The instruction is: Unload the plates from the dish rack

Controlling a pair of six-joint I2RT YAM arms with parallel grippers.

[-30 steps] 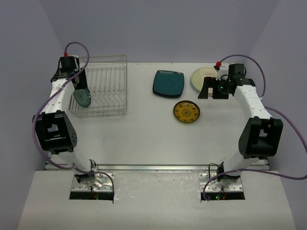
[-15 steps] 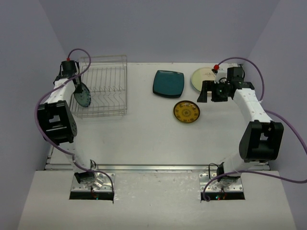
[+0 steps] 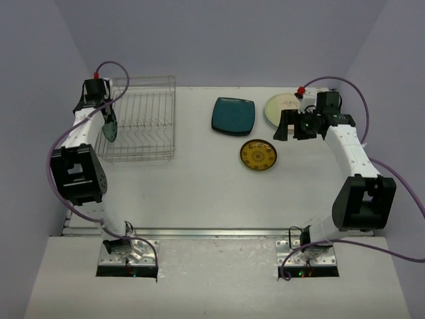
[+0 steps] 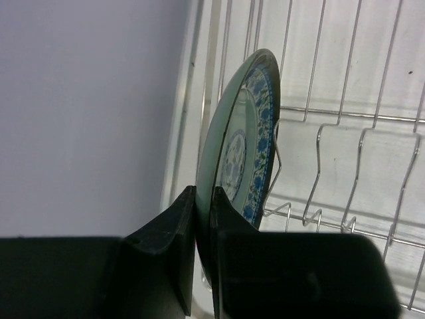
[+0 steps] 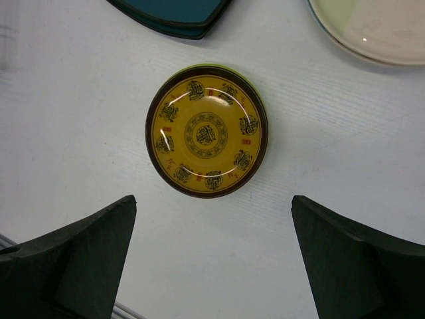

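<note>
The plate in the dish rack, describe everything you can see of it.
The plate is round and glossy, like glazed ceramic, pale green with blue floral bands at the rim and centre of one face. It stands on edge, nearly upright, at the left end of the dish rack, a slot wire close beside its patterned face. The left gripper is shut on its near rim.

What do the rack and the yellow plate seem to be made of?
The rack: thin metal wire, silvery, perhaps coated; it shows as slim bent rods with a dull shine. The yellow plate: probably glazed ceramic, glossy; small bright highlights sit on its printed face, though hard plastic is possible.
</note>
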